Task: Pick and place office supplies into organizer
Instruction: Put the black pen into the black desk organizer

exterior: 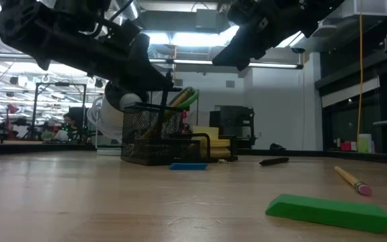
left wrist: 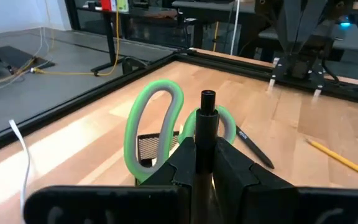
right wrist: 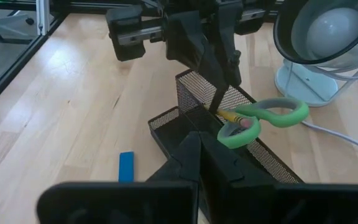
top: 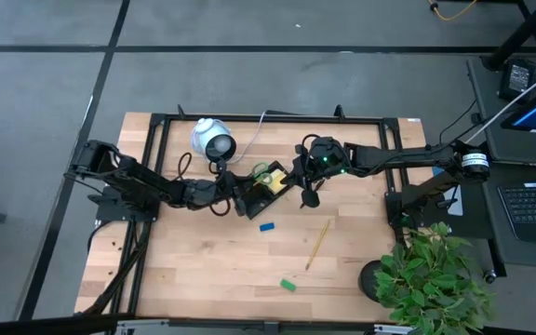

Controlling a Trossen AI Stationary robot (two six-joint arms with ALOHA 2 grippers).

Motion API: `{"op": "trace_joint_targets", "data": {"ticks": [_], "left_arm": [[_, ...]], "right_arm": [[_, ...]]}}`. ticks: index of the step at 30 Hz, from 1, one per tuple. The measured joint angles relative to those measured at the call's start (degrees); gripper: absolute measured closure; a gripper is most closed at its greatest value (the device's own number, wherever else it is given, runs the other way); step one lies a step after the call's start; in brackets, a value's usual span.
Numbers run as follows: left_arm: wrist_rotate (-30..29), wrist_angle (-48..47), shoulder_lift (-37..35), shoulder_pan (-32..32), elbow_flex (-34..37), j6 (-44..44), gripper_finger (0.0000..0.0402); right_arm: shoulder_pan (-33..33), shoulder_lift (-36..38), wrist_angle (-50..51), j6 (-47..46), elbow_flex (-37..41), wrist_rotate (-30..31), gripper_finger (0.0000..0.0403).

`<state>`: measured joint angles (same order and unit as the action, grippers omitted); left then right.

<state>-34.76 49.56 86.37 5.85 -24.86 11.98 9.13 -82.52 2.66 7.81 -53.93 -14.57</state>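
Pen (left wrist: 202, 134) in left pincer (left wrist: 205, 163), seemingly.

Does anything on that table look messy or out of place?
A few supplies lie loose outside the mesh organizer: a pencil, a blue block, a green block and a black pen. Nothing looks spilled or broken.

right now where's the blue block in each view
high view: blue block on bare wood just below the organizer.
low view: flat in front of the organizer.
left wrist view: not in it.
right wrist view: lower left, beside the organizer.
shared landmark: the green scissors standing in the organizer.
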Motion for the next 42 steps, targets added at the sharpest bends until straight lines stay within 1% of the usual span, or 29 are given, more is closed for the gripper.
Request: {"op": "trace_joint_targets", "data": {"ticks": [9, 15, 19, 24, 28, 32, 35, 38, 42], "left_arm": [[0.15, 0.03, 0.04, 0.02, 0.0, 0.97, 0.03], [0.02, 0.02, 0.04, 0.02, 0.0, 0.97, 0.0276], [-0.01, 1.16, -0.29, 0.02, 0.0, 0.45, 0.0271], [0.33, 5.73, -1.66, 0.87, -0.04, -5.63, 0.027], [0.37, 5.99, -5.21, 2.53, -0.07, -9.41, 0.027], [0.26, 5.62, -9.02, 4.75, -0.07, -13.32, 0.027], [0.23, 4.76, -10.96, 6.05, -0.07, -14.77, 0.027], [0.21, 2.65, -12.19, 7.01, -0.05, -14.95, 0.027], [0.22, 0.74, -12.48, 7.93, -0.04, -14.83, 0.027]], "right_arm": [[0.0, 0.0, 0.0, -0.04, 0.0, -0.01, 0.0393], [0.0, 0.0, 0.0, -0.05, 0.0, -0.02, 0.0394], [0.0, 0.0, 0.02, -0.17, 0.0, -0.04, 0.0391], [0.0, 0.0, 0.74, -0.02, 0.0, -0.04, 0.0393], [0.0, 0.0, 3.8, 1.63, 0.0, -0.07, 0.0389], [0.0, 0.0, 7.73, 1.52, 0.0, -0.07, 0.0387], [-0.35, -0.02, 12.39, 4.43, 0.0, -0.03, 0.0387], [-0.89, -0.02, 16.35, 7.5, 0.0, -0.04, 0.0387], [-1.76, -0.04, 19.26, 7.87, 0.0, 1.52, 0.0386]]}}
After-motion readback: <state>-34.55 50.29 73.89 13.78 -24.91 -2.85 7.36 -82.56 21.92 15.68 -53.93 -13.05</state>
